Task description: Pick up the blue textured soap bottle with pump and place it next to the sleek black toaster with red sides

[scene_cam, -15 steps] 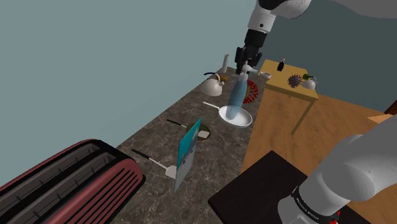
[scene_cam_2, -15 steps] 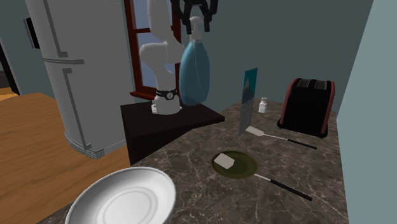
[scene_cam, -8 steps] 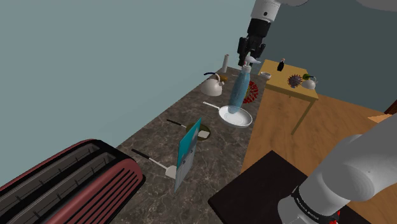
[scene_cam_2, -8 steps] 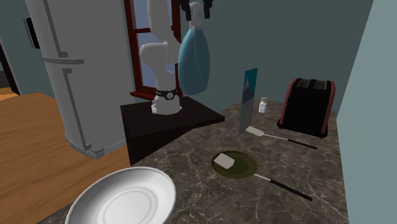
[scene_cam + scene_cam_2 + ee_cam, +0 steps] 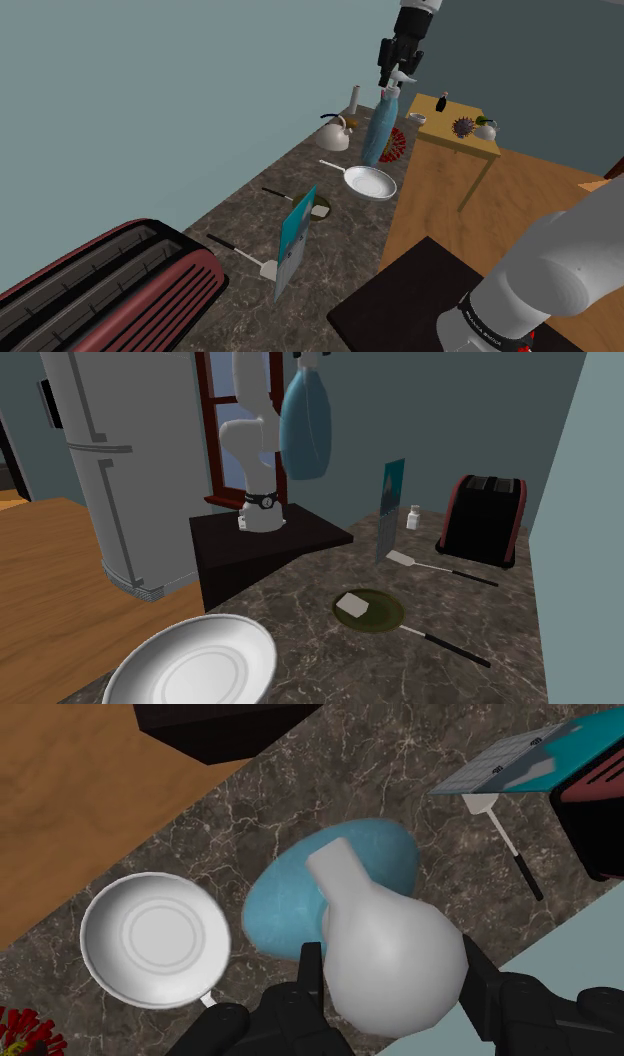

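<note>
The gripper [image 5: 398, 72] clamps the bottle's [image 5: 381, 130] white pump; the blue body hangs beneath it, a pan [image 5: 370, 182] lower, to one side.

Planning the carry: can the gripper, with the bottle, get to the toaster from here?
Probably yes. The gripper holds the bottle high above the counter, so it should pass over the upright card and the spatula that lie before the toaster.
</note>
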Motion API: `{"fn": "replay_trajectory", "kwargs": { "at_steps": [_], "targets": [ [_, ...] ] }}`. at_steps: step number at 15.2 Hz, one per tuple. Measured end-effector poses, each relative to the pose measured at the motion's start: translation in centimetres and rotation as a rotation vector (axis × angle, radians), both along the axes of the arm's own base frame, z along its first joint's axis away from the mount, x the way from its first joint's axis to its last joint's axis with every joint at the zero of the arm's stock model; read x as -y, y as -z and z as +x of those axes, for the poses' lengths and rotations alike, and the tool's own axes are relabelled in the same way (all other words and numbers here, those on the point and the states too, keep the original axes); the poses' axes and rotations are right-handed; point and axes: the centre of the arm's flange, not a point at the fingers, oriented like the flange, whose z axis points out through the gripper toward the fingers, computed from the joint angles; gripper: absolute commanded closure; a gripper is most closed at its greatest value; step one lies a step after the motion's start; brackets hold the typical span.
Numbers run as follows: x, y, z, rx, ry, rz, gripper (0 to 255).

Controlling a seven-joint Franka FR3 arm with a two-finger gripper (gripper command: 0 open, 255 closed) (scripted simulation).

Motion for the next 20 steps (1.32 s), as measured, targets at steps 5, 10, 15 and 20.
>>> {"fn": "replay_trajectory", "kwargs": {
  "at_steps": [5,10,15,20],
  "targets": [
    [0.0,-2.6,-0.1,0.000,0.000,0.000,255],
    [-0.1,-5.0,0.0,0.000,0.000,0.000,255],
    [-4.8,-5.1,-2.5,0.000,-0.001,0.000,255],
    [-10.7,-4.8,-5.3,-0.001,-0.002,0.000,255]
  ]
}}
